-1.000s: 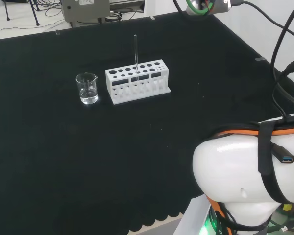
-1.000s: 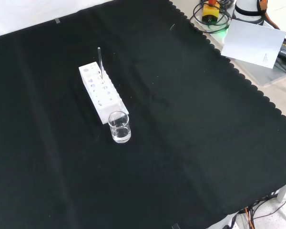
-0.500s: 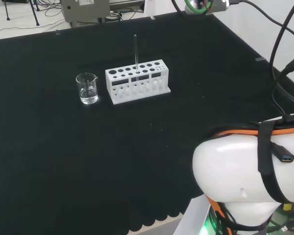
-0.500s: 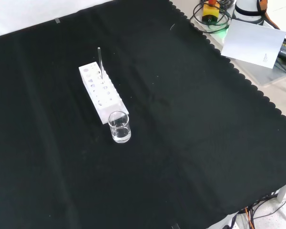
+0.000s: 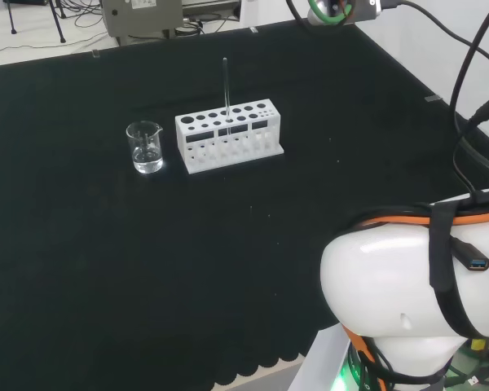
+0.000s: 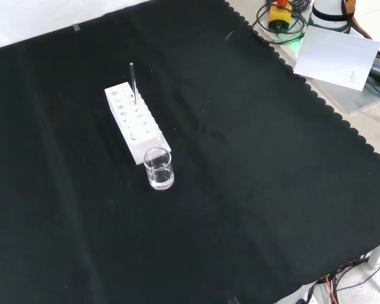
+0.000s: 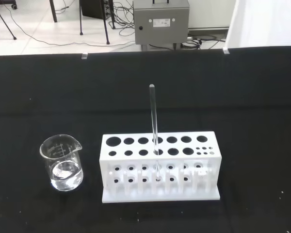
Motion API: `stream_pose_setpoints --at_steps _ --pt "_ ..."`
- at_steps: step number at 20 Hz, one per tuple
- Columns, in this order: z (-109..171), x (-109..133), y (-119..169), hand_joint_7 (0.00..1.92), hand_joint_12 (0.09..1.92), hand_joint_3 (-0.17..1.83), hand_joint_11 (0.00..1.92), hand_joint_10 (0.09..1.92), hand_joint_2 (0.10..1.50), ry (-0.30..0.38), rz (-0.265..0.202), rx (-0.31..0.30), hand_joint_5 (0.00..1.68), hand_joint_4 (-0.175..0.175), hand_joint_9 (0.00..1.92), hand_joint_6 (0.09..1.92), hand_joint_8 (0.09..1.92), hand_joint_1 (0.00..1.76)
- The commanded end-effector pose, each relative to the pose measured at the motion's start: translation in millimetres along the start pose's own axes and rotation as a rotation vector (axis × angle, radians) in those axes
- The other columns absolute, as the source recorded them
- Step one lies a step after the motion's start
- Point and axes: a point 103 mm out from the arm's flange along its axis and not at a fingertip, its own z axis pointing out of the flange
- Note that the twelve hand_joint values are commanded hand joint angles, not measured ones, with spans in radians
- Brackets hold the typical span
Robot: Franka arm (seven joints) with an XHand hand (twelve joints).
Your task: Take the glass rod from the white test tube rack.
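While the glass rod [image 7: 154,131] is standing upright in the white test tube rack [image 7: 160,167], you are looking at a task thing that nothing is touching. In the wrist view, the rod is sitting in a hole of the rack's nearer row, close to the middle of the rack, and it is poking up high above the rack's top. In the head view, the rod [image 5: 226,88] is rising from the rack [image 5: 229,134] in the same way, and in the front view the rod [image 6: 133,81] is standing near the middle of the rack [image 6: 135,122].

A small clear beaker [image 5: 145,147] is sitting just beside the rack, at its left end in the head view, and it is not touching the rack. In the front view, the beaker [image 6: 159,169] is sitting at the rack's near end. In the wrist view, the beaker [image 7: 63,162] is holding a little clear water.

The rack and beaker are resting on the black cloth of the bench [image 6: 259,190]. You cannot tell how the fingers are set.
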Motion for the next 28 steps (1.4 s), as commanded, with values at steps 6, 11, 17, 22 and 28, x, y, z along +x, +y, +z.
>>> stream_pose_setpoints --at_steps 6,11,17,22,28 --pt "4.3 15.1 24.3 0.02 1.34 0.37 0.00 0.92 0.95 0.007 -0.057 -0.002 0.12 -0.124 0.17 0.09 0.80 0.48" --pt "11.2 19.0 45.9 0.04 1.39 0.36 0.00 0.92 0.95 0.017 -0.082 0.003 0.13 -0.123 0.22 0.09 0.82 0.48" --pt "23.0 10.0 71.2 0.07 1.45 0.36 0.00 0.93 0.96 0.043 -0.105 0.012 0.16 -0.127 0.28 0.09 0.84 0.48" --pt "31.1 3.7 95.7 0.12 1.49 0.35 0.01 0.94 0.96 0.040 -0.114 0.032 0.23 -0.139 0.34 0.09 0.86 0.49" --pt "44.2 5.7 129.1 0.18 1.47 0.35 0.08 0.93 0.95 0.037 -0.140 0.031 0.28 -0.149 0.44 0.09 0.88 0.50"
